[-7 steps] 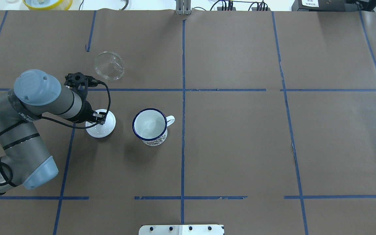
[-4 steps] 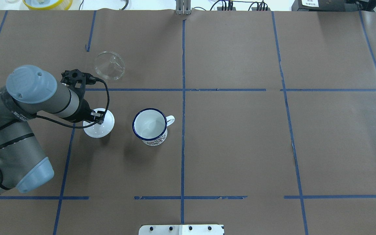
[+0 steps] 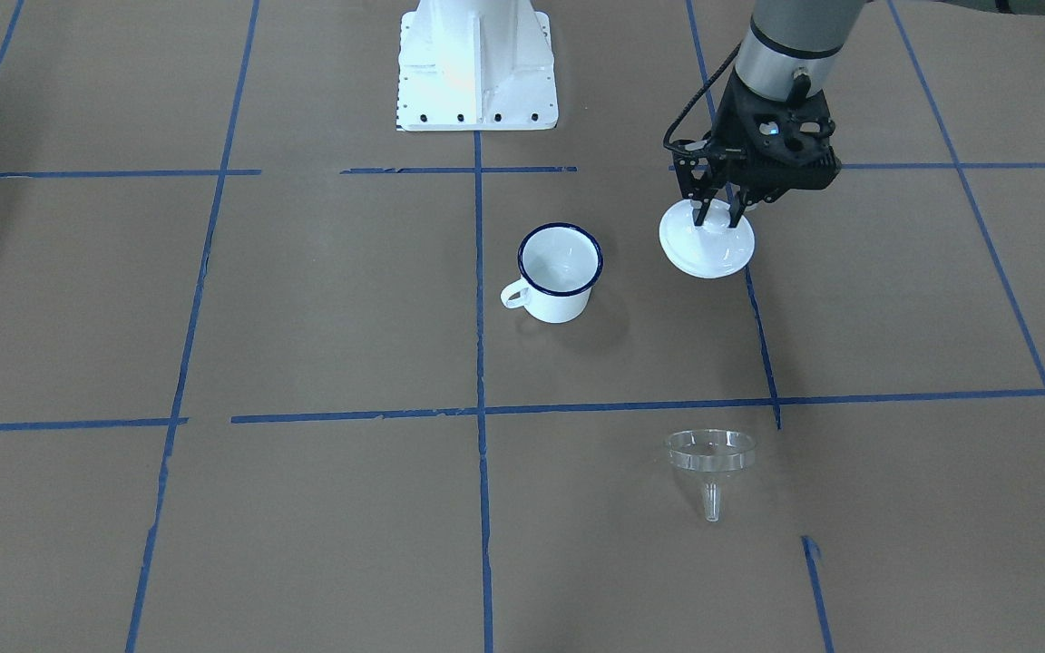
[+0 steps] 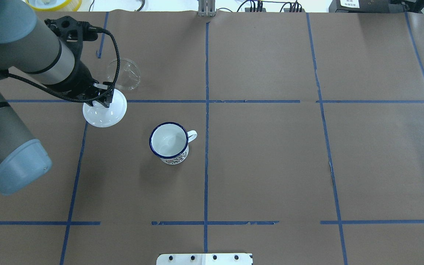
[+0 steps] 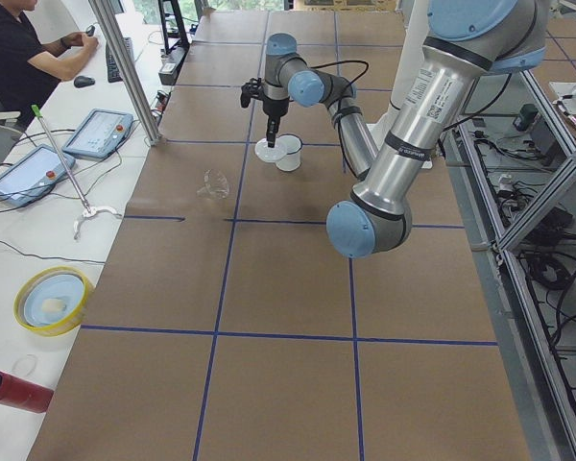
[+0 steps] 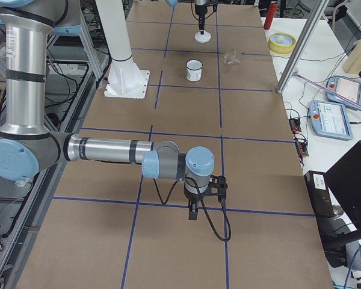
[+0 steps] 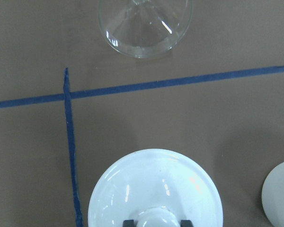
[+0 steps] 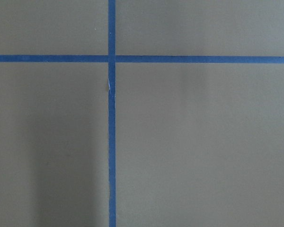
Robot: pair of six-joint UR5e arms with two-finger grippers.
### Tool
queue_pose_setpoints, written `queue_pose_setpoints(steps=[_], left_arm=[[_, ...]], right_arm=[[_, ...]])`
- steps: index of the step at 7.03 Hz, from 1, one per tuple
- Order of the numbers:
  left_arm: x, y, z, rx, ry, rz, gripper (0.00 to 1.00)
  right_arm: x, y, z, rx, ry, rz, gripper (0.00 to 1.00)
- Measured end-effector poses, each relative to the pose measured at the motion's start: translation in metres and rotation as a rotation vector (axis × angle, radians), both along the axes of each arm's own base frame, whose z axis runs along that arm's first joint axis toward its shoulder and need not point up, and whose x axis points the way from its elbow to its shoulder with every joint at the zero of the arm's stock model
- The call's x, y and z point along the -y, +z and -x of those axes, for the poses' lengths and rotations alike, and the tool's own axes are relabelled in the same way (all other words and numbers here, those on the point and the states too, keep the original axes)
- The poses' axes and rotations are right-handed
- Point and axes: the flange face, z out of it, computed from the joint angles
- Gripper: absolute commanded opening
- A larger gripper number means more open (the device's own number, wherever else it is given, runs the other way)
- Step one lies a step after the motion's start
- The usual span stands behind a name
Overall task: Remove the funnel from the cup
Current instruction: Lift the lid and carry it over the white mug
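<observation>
The clear funnel (image 4: 123, 73) lies on its side on the table, apart from the cup; it also shows in the front view (image 3: 710, 453) and the left wrist view (image 7: 144, 23). The white cup (image 4: 169, 141) with a blue rim stands upright and empty, handle to the right (image 3: 559, 272). My left gripper (image 4: 101, 100) is shut on the knob of a round white lid (image 4: 105, 112), held above the table beside the cup. My right gripper (image 6: 192, 215) hangs far from them; I cannot tell its state.
The brown paper table cover (image 4: 271, 147) carries blue tape grid lines. The white robot base (image 3: 475, 63) stands behind the cup. A yellow bowl (image 4: 53, 3) sits beyond the far left edge. An operator (image 5: 19, 58) sits at the side desk.
My left arm has risen and swung toward the funnel, carrying the white lid up off the table. The cup and funnel have not moved.
</observation>
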Motion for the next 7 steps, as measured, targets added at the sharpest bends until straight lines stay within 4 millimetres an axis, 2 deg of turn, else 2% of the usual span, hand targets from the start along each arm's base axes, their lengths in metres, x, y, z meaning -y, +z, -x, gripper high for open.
queue_pose_setpoints(steps=[2, 3, 5, 7], left_arm=[[0.009, -0.034, -0.026, -0.026, -0.011, 0.038, 0.00], [0.006, -0.041, -0.051, -0.026, 0.000, 0.065, 0.00], [-0.014, -0.045, -0.103, -0.023, 0.013, 0.117, 0.00], [-0.021, -0.040, -0.152, -0.011, 0.008, 0.123, 0.00]], right_arm=[[0.000, 0.000, 0.000, 0.000, 0.000, 0.000, 1.00], [0.000, 0.000, 0.000, 0.000, 0.000, -0.001, 1.00], [0.000, 0.000, 0.000, 0.000, 0.000, -0.001, 1.00], [0.000, 0.000, 0.000, 0.000, 0.000, 0.000, 1.00]])
